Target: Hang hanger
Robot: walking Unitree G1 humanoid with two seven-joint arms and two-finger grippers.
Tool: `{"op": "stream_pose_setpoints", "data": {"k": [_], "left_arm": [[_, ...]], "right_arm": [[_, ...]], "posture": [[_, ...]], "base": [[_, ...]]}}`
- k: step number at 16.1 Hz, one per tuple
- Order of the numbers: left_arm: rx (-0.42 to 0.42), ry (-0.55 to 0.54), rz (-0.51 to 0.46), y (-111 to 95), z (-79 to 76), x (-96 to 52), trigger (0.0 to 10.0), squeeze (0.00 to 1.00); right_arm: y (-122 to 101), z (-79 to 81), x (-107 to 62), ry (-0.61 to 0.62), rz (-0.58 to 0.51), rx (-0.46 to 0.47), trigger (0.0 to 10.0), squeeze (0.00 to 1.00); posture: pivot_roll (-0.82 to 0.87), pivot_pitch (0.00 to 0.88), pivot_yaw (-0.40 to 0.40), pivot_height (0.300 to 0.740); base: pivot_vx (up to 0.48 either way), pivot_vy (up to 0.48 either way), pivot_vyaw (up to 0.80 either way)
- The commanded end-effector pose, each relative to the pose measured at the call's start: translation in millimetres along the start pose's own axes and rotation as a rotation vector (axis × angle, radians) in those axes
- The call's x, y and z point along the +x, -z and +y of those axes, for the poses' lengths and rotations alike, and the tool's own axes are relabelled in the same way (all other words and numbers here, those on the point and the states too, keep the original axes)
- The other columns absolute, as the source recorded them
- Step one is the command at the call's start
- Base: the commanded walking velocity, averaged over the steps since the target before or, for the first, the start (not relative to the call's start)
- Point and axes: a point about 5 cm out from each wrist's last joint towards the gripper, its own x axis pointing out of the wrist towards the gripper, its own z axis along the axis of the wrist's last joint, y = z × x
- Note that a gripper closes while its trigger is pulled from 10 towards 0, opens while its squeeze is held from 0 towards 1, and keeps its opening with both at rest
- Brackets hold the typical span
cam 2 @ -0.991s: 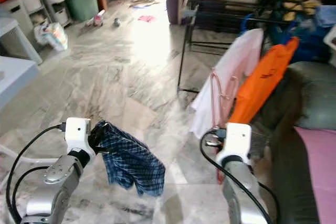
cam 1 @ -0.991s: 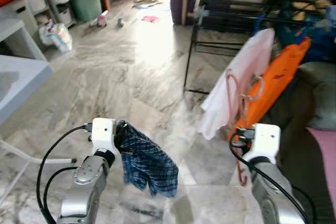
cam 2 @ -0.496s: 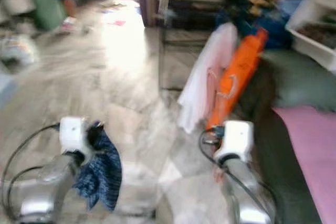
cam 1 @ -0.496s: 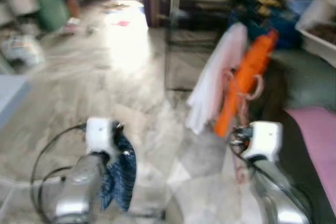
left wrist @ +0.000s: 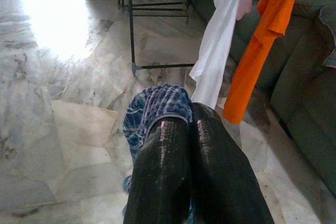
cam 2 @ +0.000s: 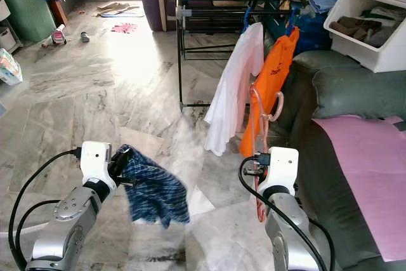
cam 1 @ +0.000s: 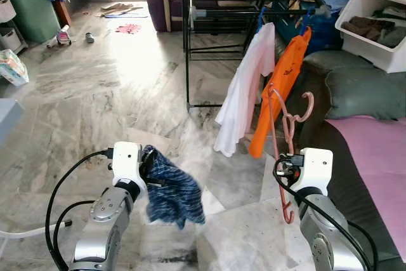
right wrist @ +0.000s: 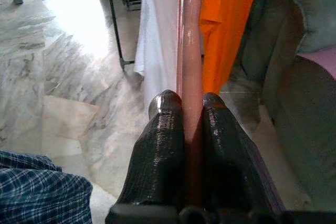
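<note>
Home: sofa [cam 1: 355, 93], drying rack [cam 1: 222, 4], marble floor [cam 1: 95, 93].

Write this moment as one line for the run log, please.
left claw: shut on blue checked cloth | right claw: shut on pink hanger | drying rack: ahead, white shirt, orange shirt hanging

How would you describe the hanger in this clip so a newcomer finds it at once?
Start at the black drying rack with a white shirt and an orange shirt hanging off it. Just in front, the right gripper pinches a thin pink hanger, bare and held upright, unlike the clothed ones.
</note>
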Motion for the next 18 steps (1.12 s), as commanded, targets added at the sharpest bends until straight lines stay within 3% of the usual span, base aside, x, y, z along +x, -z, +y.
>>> {"op": "stream_pose_setpoints", "data": {"k": [1, 16, 18], "left_arm": [[0.011, -0.007, -0.013, -4.1, 2.5, -0.3, 10.0, 0.0], [0.02, -0.001, -0.004, -2.0, 1.8, 0.9, 10.0, 0.0], [0.042, 0.014, 0.0, -0.1, -1.6, 0.3, 10.0, 0.0]], "right_arm": [[-2.2, -1.5, 1.2, 0.008, -0.009, 0.006, 10.0, 0.0], [-1.9, 1.1, 1.9, 0.004, -0.012, 0.005, 10.0, 0.0], [-1.7, 0.9, 1.7, 0.007, -0.012, 0.003, 10.0, 0.0]], "posture": [[-0.01, 0.035, -0.002, 0.74], [-0.02, 0.036, 0.001, 0.74], [-0.02, 0.037, 0.002, 0.74]], "base": [[0.0, 0.337, 0.0], [0.0, 0.471, 0.0], [0.0, 0.163, 0.0]]}}
